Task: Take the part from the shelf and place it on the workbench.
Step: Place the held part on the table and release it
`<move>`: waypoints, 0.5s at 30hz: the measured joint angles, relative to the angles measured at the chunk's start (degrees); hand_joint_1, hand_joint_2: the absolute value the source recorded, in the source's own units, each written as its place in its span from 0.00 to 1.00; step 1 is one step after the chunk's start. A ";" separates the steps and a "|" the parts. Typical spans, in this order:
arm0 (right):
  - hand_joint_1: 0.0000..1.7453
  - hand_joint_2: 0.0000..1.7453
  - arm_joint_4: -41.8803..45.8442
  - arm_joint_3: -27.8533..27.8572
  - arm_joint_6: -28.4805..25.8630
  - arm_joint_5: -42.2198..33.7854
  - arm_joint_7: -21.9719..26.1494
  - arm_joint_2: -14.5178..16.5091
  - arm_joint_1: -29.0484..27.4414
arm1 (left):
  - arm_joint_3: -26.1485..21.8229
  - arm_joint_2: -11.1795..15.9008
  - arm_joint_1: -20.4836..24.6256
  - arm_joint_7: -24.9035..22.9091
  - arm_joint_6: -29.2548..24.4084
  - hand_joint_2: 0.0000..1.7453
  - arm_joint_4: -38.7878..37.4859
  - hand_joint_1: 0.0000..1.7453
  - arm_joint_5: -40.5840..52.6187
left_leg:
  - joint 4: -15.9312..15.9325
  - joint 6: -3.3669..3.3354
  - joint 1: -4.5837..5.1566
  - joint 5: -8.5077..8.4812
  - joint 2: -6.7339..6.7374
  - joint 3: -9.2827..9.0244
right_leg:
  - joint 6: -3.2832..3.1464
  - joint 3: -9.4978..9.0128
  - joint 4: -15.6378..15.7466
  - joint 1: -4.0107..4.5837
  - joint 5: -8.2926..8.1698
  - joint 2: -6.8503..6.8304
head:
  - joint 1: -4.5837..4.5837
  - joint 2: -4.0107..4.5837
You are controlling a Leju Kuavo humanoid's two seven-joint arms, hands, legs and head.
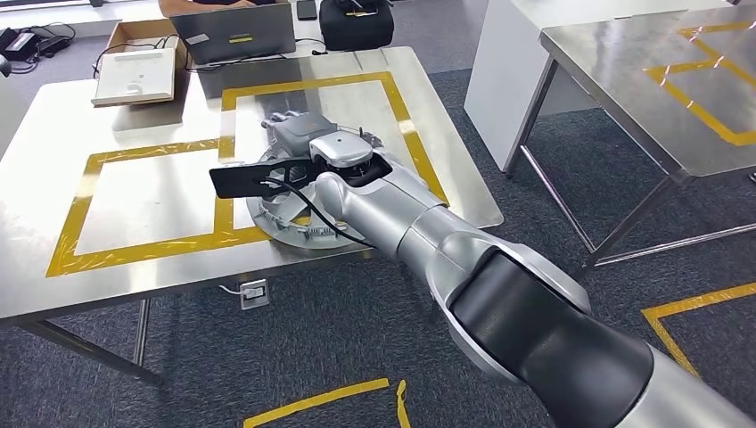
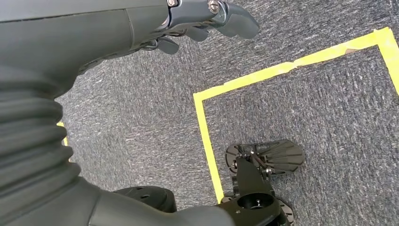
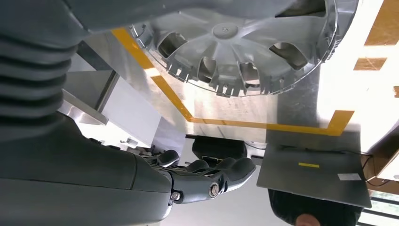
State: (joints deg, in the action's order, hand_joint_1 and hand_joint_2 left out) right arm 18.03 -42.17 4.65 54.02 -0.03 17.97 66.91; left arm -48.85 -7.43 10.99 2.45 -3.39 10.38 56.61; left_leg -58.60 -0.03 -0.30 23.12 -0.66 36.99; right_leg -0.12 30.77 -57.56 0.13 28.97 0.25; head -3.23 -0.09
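The left hand [image 2: 207,21] is hanging over the carpet, fingers loosely curled, holding nothing. The silver wheel cover [image 1: 290,223] is lying at the workbench's [image 1: 134,267] front edge, straddling the yellow tape [image 1: 147,245], under the right hand [image 1: 299,134]. That hand's fingers are resting extended, seemingly gripping nothing, so placement is looking done, with only withdrawal left.

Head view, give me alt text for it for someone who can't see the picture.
The robot's right hand reaches over a round silver part lying on the steel workbench, across yellow tape squares. A laptop and a cardboard box sit at the far edge.
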 joint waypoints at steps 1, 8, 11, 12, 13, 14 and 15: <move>0.00 0.00 0.00 -0.03 -0.03 0.00 0.03 -0.02 0.00 | 0.00 0.00 0.00 -0.06 0.00 0.00 -0.01 0.00 0.00 | 0.00 0.00 0.00 0.00 0.00 -0.01 | 0.00 0.00 0.00 0.00 0.00 0.00 | 0.00 0.00; 0.00 0.00 0.00 -0.13 -0.88 -0.31 0.36 -0.33 0.02 | -0.01 0.00 -0.01 -0.20 0.01 0.00 -0.02 0.00 -0.02 | 0.00 0.00 0.00 0.00 0.01 -0.02 | 0.00 -0.05 0.00 0.00 -0.01 0.00 | 0.00 0.00; 0.00 0.00 0.11 0.26 -3.36 -2.02 2.22 -0.79 0.45 | -0.02 0.01 -0.05 -0.26 0.01 0.00 -0.02 0.00 -0.25 | -0.01 0.00 0.00 0.00 0.00 -0.03 | 0.01 -0.06 0.00 0.00 -0.01 0.00 | 0.00 0.00; 0.00 0.00 0.24 0.54 -4.48 -2.75 3.05 -1.02 0.93 | -0.02 0.01 -0.10 -0.31 -0.01 0.00 -0.02 0.00 -0.38 | -0.01 0.00 0.00 0.00 0.00 -0.02 | 0.01 -0.06 -0.01 0.00 -0.01 0.00 | 0.00 0.00; 0.00 0.00 0.46 0.92 -5.70 -3.60 3.96 -1.27 1.55 | -0.03 0.02 -0.15 -0.34 -0.05 0.00 -0.02 0.00 -0.52 | -0.07 -0.04 0.05 0.04 -0.01 0.00 | 0.05 -0.08 0.06 -0.04 -0.04 0.00 | 0.00 0.00; 0.00 0.00 0.92 1.47 -7.08 -4.64 5.03 -1.53 2.30 | -0.03 0.04 -0.23 -0.38 -0.13 0.00 -0.02 0.00 -0.68 | -0.13 -0.16 0.12 0.12 -0.01 0.02 | 0.17 -0.09 0.14 -0.11 -0.06 -0.01 | 0.00 0.00; 0.00 0.00 1.63 2.18 -8.53 -5.90 6.28 -1.76 3.08 | -0.04 0.07 -0.32 -0.38 -0.21 0.00 -0.02 0.00 -0.84 | -0.18 -0.30 0.21 0.20 0.00 0.03 | 0.30 -0.12 0.23 -0.19 -0.09 0.00 | 0.01 0.00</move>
State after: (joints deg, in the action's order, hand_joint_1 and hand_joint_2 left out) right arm 19.66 -39.99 -3.88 48.12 6.25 16.21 69.99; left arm -48.89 -7.36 10.66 2.07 -3.60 10.36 55.78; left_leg -58.78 -0.32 -0.09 23.31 -0.65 37.02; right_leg 0.18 30.65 -57.33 -0.06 28.88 0.24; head -3.22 -0.09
